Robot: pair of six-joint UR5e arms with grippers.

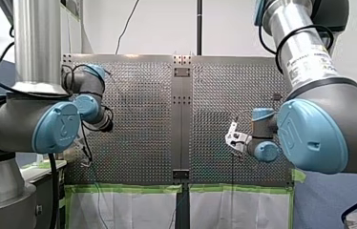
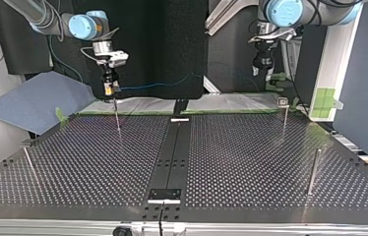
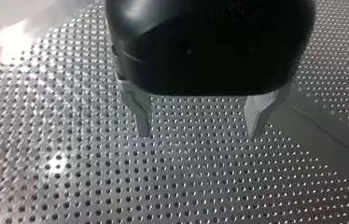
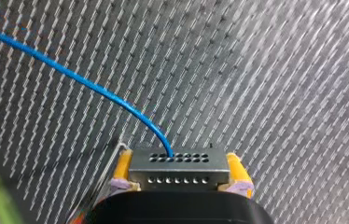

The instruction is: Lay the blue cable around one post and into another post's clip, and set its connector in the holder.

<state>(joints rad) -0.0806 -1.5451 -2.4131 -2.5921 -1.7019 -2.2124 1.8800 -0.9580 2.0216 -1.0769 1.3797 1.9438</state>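
The blue cable (image 4: 93, 91) arcs over the perforated table (image 4: 280, 70) and ends in a metal connector (image 4: 178, 179) — clamped between the yellow pads (image 4: 122, 168) of the robot's right gripper (image 4: 179, 169). The left gripper (image 3: 198, 128) hangs above the table, its metal fingers (image 3: 140, 109) wide apart, holding nothing. The lettering (image 1: 310, 59) on the right arm is too small to read.

Front and top views face each other across the perforated table (image 2: 251, 147); wrist cameras sit seemingly close above it.
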